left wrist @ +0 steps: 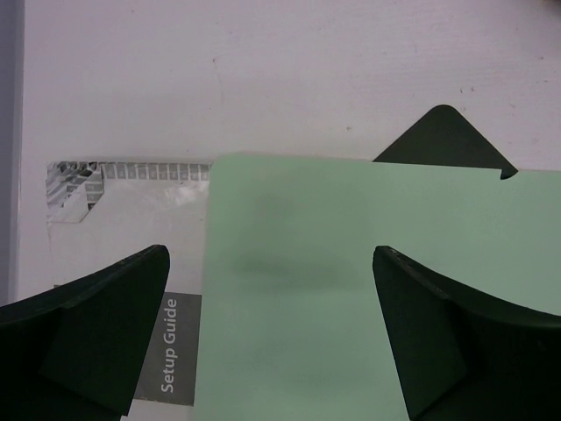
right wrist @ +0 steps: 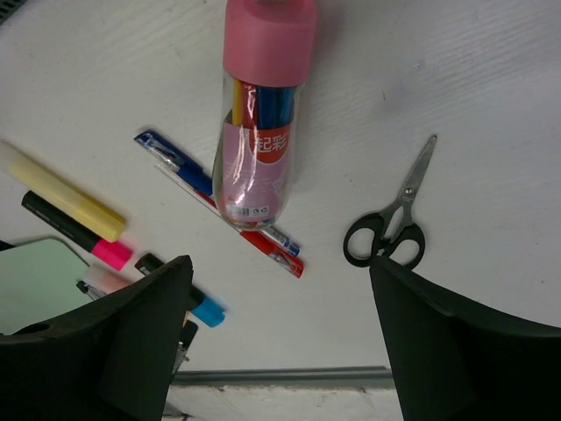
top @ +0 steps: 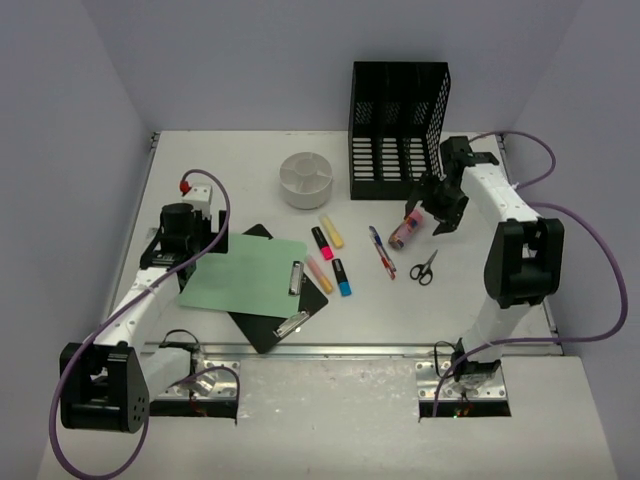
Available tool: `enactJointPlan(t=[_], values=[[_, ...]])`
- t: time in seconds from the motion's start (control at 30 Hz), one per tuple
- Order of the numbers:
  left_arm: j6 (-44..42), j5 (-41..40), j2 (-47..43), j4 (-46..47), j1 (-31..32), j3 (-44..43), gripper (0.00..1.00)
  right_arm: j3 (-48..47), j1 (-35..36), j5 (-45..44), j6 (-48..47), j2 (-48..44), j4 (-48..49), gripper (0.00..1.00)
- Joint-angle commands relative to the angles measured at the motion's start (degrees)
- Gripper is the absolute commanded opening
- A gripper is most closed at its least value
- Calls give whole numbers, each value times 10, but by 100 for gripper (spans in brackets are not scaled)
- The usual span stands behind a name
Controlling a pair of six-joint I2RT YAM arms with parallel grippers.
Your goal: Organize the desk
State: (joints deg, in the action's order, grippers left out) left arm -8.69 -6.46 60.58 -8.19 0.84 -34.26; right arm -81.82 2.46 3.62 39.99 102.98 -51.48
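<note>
Left wrist: green sheet [left wrist: 368, 289] hides black clipboard [left wrist: 443, 136] bar one corner; Setup Guide booklet [left wrist: 131, 215] partly behind left claw [left wrist: 270, 263]. Right wrist: pink-capped tube [right wrist: 263, 114] cropped at top.

White left arm [top: 130, 300] and right arm [top: 497, 195] — black joints [top: 523, 262], purple cables [top: 623, 288]

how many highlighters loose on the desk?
4, all right of the green sheet: yellow highlighter, pink-tipped highlighter beside it, pale orange highlighter and blue-tipped highlighter just nearer. The pink-capped tube may hide more.
</note>
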Motion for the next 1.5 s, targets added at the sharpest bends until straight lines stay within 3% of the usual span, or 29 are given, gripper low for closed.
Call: enactJointPlan(t=[0.0, 0.5, 0.77, 1.13, 1.33, 1.37, 1.47], values=[[10, -10, 2, 23, 4, -7, 100, -29, 3, 2, 35, 29, -20, 82], [11, -42, 9, 26, 4, -4, 100, -140, 3, -22, 38, 199, -41, 81], [11, -45, 10, 27, 3, -3, 100, -140, -5, -26, 35, 224, -40, 76], [11, -50, 9, 27, 4, -3, 100, -59, -20, -4, 12, 169, -32, 45], [10, -50, 9, 27, 4, -4, 100, 2, -21, 10, -17, 101, -6, 13], [10, -51, 9, 27, 4, -4, 100, 11, -21, 16, -25, 87, 13, 3], [10, -51, 8, 28, 4, -4, 100, 39, -20, 34, -54, 14, 48, 1]])
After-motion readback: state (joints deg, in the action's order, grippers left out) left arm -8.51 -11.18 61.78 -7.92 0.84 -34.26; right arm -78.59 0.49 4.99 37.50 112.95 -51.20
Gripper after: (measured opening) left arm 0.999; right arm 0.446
